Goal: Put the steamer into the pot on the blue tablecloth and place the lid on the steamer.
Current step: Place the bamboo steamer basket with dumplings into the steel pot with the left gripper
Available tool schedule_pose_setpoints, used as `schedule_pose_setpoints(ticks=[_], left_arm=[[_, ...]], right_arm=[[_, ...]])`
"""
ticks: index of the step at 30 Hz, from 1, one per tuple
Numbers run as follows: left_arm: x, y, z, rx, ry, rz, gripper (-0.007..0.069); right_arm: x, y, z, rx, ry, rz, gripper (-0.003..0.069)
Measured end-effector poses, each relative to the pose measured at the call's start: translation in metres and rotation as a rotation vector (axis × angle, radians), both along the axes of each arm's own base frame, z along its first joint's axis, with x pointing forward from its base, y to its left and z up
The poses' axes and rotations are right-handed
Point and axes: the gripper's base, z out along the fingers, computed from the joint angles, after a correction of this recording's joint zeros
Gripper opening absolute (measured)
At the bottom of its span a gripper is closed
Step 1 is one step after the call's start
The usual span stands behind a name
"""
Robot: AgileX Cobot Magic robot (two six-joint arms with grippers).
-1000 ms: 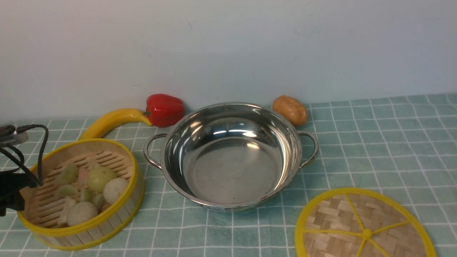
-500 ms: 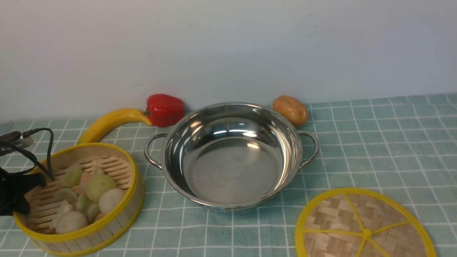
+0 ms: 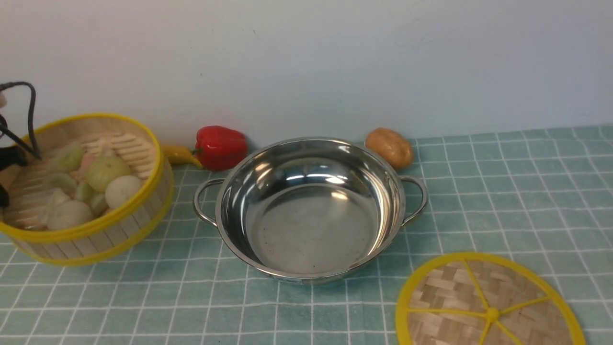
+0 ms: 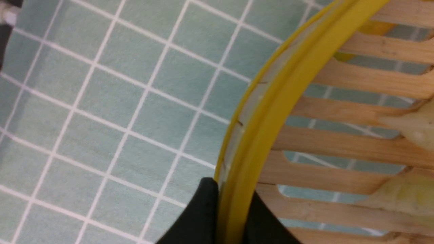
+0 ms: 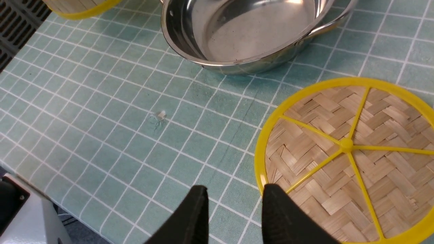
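The steamer (image 3: 119, 225), a bamboo basket with yellow rims and dumplings inside, hangs tilted above the blue tablecloth (image 3: 503, 191) at the far left. My left gripper (image 4: 232, 206) is shut on the steamer's yellow rim (image 4: 271, 101), one finger inside the wall and one outside. The shiny pot (image 3: 311, 225) stands empty in the middle of the cloth, to the steamer's right. Near the front right, the woven lid (image 3: 488, 306) lies flat. Well above the cloth, my right gripper (image 5: 235, 189) is open beside the lid's (image 5: 346, 145) near edge, holding nothing.
A red pepper (image 3: 221, 146) and a potato (image 3: 389, 147) lie behind the pot by the wall. A banana (image 3: 179, 154) is mostly hidden behind the steamer. The table's front edge and a white fixture (image 5: 20, 210) show in the right wrist view.
The steamer has risen off the cloth and shifted left in my left gripper's grip, now covering most of the banana. Pot, lid and right gripper have not moved.
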Motion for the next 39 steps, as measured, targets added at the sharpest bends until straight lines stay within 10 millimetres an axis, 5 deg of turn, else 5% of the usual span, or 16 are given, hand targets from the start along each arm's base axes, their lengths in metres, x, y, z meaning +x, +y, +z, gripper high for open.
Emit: schedule_pose_setpoints(ticks=[3,7,8,9,10,11,14,15,17,23,39], left_arm=[[0.011,-0.021,0.013,-0.013,-0.022,-0.093,0.003],[0.037,-0.102,0.037,-0.019,-0.093,-0.341,0.003],[0.039,-0.106,0.038,-0.018,-0.099,-0.351,0.003],[0.046,-0.144,0.041,-0.025,-0.117,-0.441,0.003],[0.047,-0.144,0.042,-0.025,-0.119,-0.44,0.003],[0.054,-0.187,0.041,-0.03,-0.13,-0.528,0.003],[0.062,-0.226,0.032,-0.018,-0.115,-0.596,0.003],[0.068,-0.256,0.019,0.016,-0.087,-0.636,0.003],[0.074,-0.273,0.007,0.054,-0.059,-0.643,0.003],[0.087,-0.285,-0.031,0.142,0.037,-0.628,0.003],[0.104,-0.272,-0.089,0.112,0.133,-0.585,0.003]], right_arm=[[0.0,0.0,0.0,0.002,0.002,-0.002,0.0243],[0.0,0.0,0.0,0.002,0.002,-0.002,0.0243],[0.0,0.0,0.0,0.002,0.002,-0.002,0.0243],[0.0,0.0,0.0,0.002,0.002,-0.002,0.0243],[0.0,0.0,0.0,0.003,0.002,-0.001,0.0243],[0.0,0.0,0.0,0.004,0.003,-0.003,0.0243],[0.0,0.0,0.0,0.013,0.008,-0.006,0.0243],[0.0,0.001,0.0,0.021,0.014,-0.01,0.0243],[0.0,0.001,0.001,0.027,0.017,-0.012,0.0243],[-0.001,0.002,0.001,0.039,0.019,-0.01,0.0243],[-0.001,0.002,0.001,0.04,0.02,-0.01,0.0243]])
